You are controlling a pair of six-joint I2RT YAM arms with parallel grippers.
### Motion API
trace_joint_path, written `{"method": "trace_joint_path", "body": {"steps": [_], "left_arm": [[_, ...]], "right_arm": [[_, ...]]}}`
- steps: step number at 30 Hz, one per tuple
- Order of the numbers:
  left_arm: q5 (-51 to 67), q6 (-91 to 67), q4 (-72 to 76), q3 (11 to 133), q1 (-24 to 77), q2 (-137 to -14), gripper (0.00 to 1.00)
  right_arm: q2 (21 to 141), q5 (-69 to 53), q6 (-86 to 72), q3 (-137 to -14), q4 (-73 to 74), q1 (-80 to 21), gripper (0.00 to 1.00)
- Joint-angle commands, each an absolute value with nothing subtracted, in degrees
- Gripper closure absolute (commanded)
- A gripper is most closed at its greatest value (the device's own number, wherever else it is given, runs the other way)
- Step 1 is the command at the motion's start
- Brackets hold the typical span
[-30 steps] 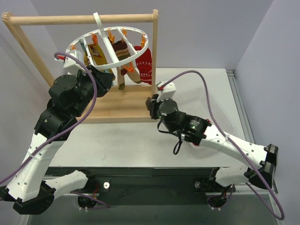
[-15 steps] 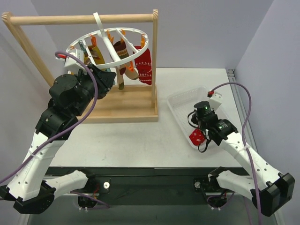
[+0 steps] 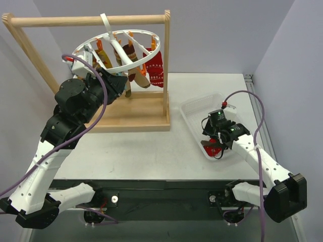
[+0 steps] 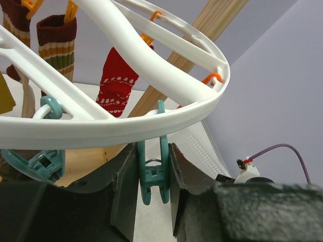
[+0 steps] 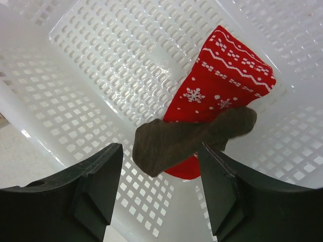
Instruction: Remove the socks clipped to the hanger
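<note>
Far left: hanger (image 3: 87,48) on wooden rack (image 3: 86,21), several socks (image 3: 135,68) clipped beneath. Left gripper (image 4: 153,159) at the ring, straddling a teal clip (image 4: 151,184), squeezing it. Right: right gripper (image 5: 160,166) released over basket (image 5: 126,60) on counter (image 3: 141,146), red sock (image 5: 227,80) and brown sock (image 5: 192,136) inside.

The hanger (image 4: 151,123) is white. Its clips are orange (image 4: 70,11), and two teal clips are there too. The red sock (image 4: 115,83) on it has white dots and zigzag lines. The striped sock (image 4: 56,48) is dark red-brown with orange, olive and cream bands. Beside them is a plain mustard sock (image 4: 4,96). The rack (image 3: 91,20) is pale wood. The basket (image 5: 126,65) at the right edge is white, with a grid of small holes. In it the snowflake sock (image 5: 227,85) is red with white flakes and bands, and the brown sock (image 5: 192,138) is plain. The tabletop (image 3: 141,151) is whitish grey.
</note>
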State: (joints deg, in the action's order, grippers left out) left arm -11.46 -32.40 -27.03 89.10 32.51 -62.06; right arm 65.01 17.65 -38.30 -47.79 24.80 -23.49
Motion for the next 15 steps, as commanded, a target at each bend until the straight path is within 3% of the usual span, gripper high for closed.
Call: {"method": "trace_joint_path", "body": {"steps": [1, 8, 11, 15], "left_arm": [[-10.11, -32.61, -23.47, 89.56, 32.26, -62.23, 0.87], [-8.70, -32.87, -22.50, 88.33, 32.26, -61.79, 0.85], [-8.70, -32.52, -22.41, 87.89, 32.26, -61.35, 0.84], [-9.05, -32.52, -22.50, 87.36, 32.26, -60.65, 0.83]], "right_arm": [[65.56, 22.05, -35.60, -51.94, 27.42, -27.67, 0.38], [72.41, 29.52, -29.99, -62.30, 23.48, -44.45, 0.37], [76.28, 29.01, -25.34, -65.47, 16.02, -49.91, 0.37], [79.01, 24.36, -17.78, -65.31, -5.45, -55.27, 0.37]]}}
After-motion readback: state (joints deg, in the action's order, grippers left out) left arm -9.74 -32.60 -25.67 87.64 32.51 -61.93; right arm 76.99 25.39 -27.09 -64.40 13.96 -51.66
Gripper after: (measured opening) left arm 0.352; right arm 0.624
